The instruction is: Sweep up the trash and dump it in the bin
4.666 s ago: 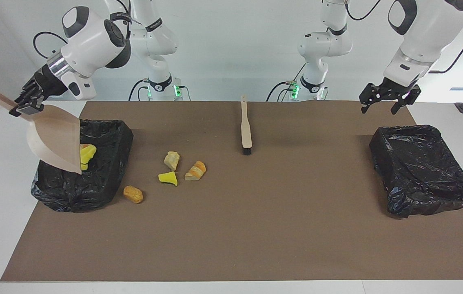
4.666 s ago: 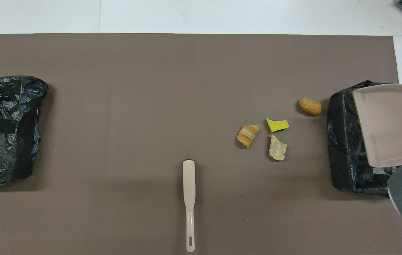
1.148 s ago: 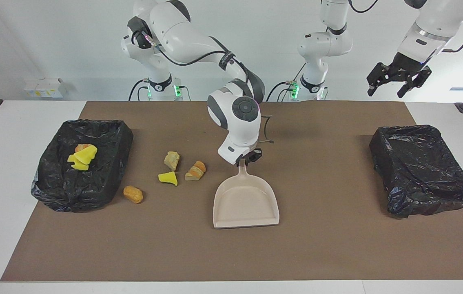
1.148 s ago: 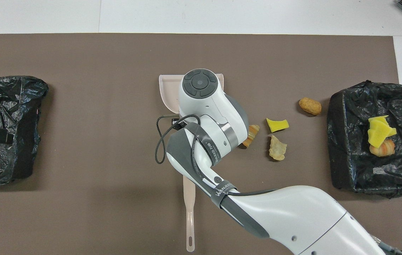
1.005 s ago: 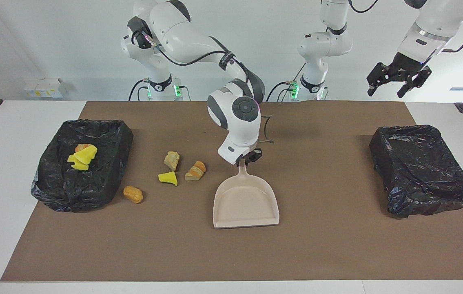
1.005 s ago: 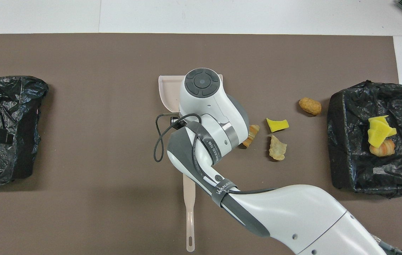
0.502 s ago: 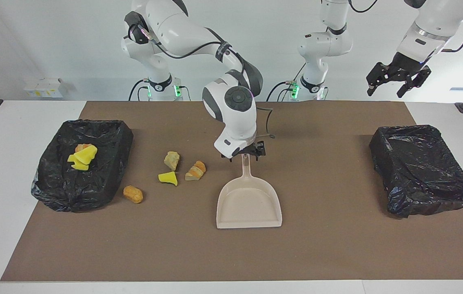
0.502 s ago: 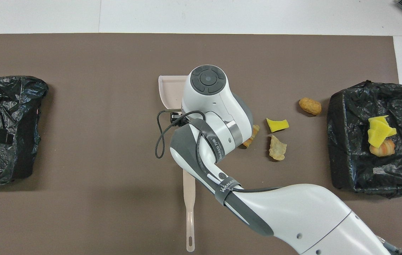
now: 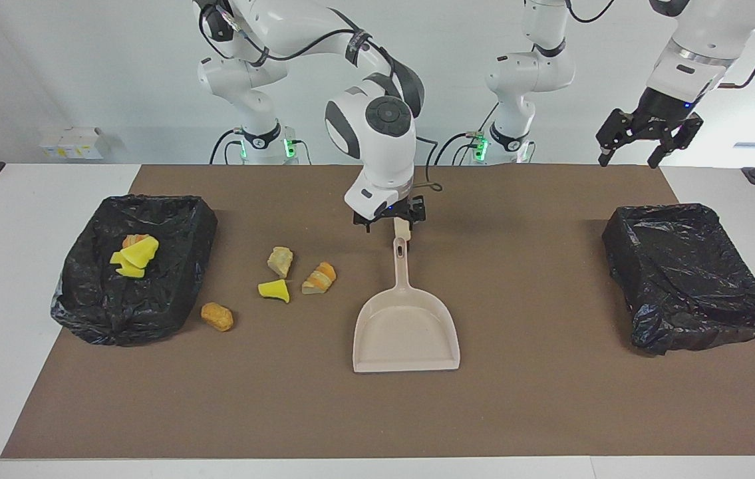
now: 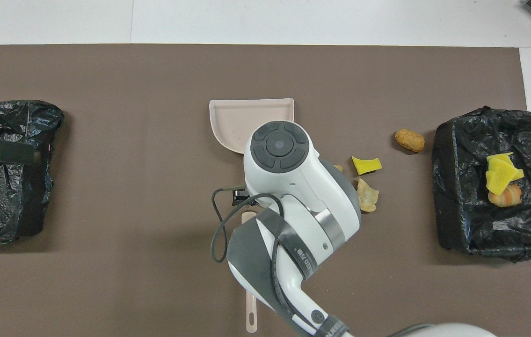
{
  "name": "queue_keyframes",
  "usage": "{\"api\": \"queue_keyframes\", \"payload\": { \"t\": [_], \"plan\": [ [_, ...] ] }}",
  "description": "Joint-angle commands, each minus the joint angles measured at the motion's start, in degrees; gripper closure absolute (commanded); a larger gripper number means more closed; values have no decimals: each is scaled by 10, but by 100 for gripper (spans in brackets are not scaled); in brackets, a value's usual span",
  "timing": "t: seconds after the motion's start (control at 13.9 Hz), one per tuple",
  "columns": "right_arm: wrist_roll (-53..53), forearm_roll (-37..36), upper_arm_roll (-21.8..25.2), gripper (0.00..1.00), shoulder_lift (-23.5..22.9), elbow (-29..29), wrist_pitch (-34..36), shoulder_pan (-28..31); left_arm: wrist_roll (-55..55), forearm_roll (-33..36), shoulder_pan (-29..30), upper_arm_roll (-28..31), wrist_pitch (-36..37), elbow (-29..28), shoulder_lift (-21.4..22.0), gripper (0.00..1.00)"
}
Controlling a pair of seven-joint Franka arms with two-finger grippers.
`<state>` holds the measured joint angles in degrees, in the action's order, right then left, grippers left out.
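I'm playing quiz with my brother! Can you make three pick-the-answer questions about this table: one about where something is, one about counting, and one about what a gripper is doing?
1. Where is the dustpan?
A. flat on the mat
B. in a bin
C. held up in the air

2. How many trash pieces lie loose on the mat?
A. one
B. four
C. nine

3. What is the right gripper doing?
A. squeezing a sponge
B. open, above the dustpan's handle
C. resting in a bin

Answers: 1 A, it lies on the mat, nothing holding it. 2 B, four pieces sit between dustpan and the bin with trash in it. 3 B, its fingers are apart and hold nothing.
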<state>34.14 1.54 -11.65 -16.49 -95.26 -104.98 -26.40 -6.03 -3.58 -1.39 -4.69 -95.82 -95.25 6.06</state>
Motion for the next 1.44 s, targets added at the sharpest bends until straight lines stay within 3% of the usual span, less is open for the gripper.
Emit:
{"api": "queue_keyframes", "payload": {
  "t": [0.0,0.36,0.65,0.79,0.93,1.15,1.36],
  "plan": [
    [21,20,1,0,65,-106,-52,-18,-110,-1,-58,5,-54,-4,-27,0],
    [66,82,1,0,138,-265,-176,-61,-209,-5,-156,5,-124,6,-87,0],
    [112,82,1,0,137,-322,-234,-112,-214,-21,-203,2,-158,31,-155,0],
    [127,82,1,5,137,-332,-235,-128,-213,-47,-204,1,-185,31,-164,0],
    [134,82,1,11,135,-338,-235,-137,-217,-46,-249,-3,-201,51,-231,0],
    [135,81,1,33,135,-337,-234,-141,-217,-46,-259,-4,-221,61,-272,0],
    [136,81,1,79,133,-332,-227,-141,-216,-49,-275,-5,-227,36,-273,0]
  ]
}}
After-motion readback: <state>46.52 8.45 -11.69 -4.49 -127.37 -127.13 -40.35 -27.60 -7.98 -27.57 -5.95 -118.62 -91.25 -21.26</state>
